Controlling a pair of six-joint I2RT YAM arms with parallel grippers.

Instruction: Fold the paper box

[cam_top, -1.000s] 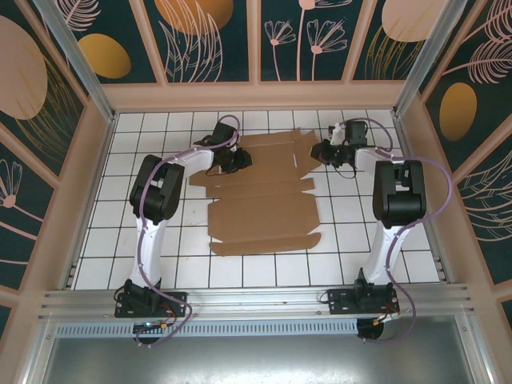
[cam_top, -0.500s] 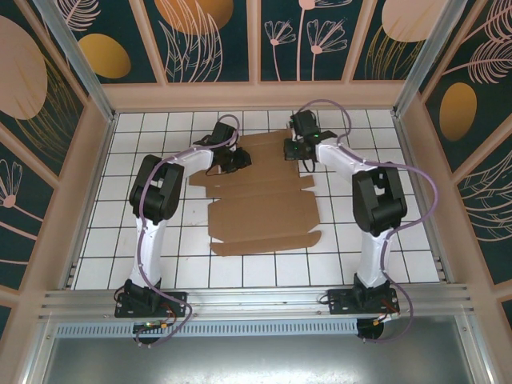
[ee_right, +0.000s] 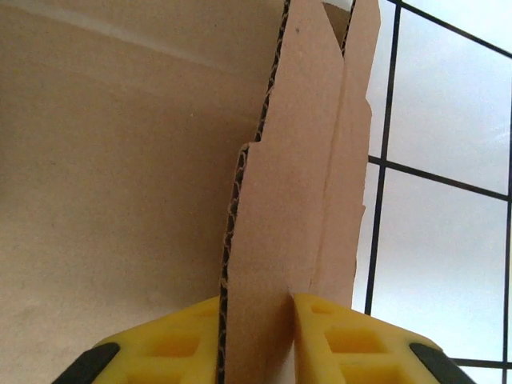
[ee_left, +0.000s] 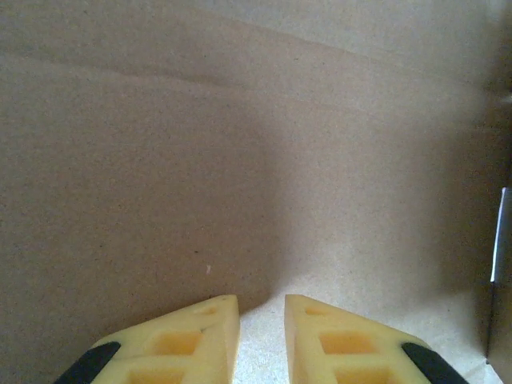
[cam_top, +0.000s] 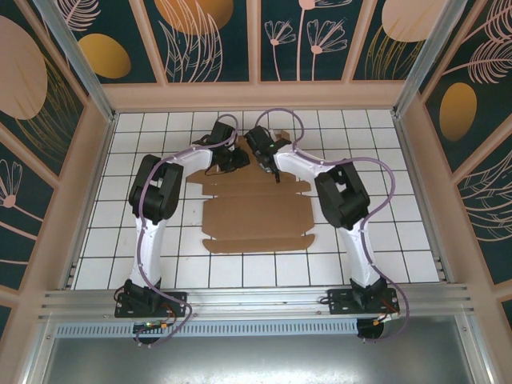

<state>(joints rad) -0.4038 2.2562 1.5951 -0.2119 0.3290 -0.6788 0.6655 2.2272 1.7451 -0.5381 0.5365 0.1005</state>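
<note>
paper box flap pinched in right jaws; left jaws slightly parted over panel

The flat brown cardboard paper box covered the centre of the white tiled floor. Open tile lay left, right and near of it. At its far edge the left gripper and right gripper stood close together. The right arm crossed above the sheet's right side. A raised flap filled the right gripper's jaws.

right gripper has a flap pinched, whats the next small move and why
Probably tip the right gripper inward, folding its pinched flap over the plain brown cardboard box: the flap stands upright, and the left gripper sits low over the box.
</note>
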